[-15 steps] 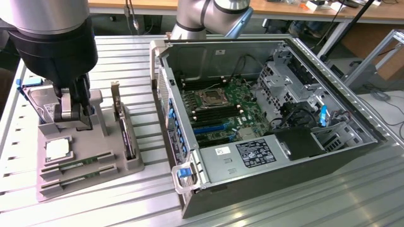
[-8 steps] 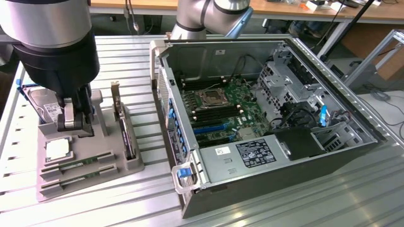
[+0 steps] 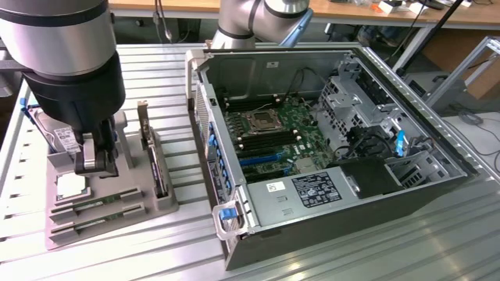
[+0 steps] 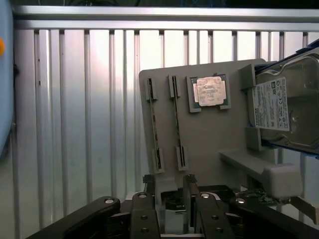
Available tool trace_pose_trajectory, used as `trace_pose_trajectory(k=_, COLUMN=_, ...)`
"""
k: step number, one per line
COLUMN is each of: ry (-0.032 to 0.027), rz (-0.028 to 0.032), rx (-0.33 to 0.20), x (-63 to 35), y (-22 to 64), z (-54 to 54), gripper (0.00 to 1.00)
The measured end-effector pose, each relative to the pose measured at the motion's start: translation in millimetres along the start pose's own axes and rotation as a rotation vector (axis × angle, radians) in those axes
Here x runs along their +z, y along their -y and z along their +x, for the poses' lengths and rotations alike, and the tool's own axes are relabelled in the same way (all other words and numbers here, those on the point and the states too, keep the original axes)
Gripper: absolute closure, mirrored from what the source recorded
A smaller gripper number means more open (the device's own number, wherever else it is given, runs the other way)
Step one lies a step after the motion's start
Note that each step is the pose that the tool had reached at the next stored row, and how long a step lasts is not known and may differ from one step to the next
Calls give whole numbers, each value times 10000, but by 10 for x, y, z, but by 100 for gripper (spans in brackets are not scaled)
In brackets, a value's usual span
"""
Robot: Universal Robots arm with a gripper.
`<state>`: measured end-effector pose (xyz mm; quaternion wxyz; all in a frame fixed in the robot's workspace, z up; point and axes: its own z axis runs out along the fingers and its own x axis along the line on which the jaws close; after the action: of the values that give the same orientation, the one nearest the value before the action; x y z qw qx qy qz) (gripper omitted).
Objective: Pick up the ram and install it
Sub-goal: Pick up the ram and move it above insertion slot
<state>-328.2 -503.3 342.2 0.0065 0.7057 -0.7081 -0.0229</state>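
The end effector [image 4: 168,180] hangs over one end of the grey holder [image 4: 209,144], its two fingers spread apart and holding nothing. The ram [image 4: 177,124] stands on its edge in a slot of this holder, untouched, with a second stick [image 4: 155,132] just beside it. Next come the silver processor [image 4: 210,91] and the hard drive [image 4: 286,107]. The holder rests on the ribbed surface [image 4: 75,124]. The open computer case [image 3: 328,146] stands at the exterior view's right.

First ram stick [image 4: 155,130] and second ram stick [image 4: 177,124]: long, narrow green boards, each standing on its long edge in a slot of the grey holder [image 4: 214,139]. Both lie parallel, just beyond the fingers [image 4: 144,214], untouched, running lengthwise away from them.
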Motion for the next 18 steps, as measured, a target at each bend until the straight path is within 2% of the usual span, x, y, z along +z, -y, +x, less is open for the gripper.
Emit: trace_pose_trajectory(k=18, ry=0, rz=1, rx=-20, x=220, y=7, z=78, gripper=64)
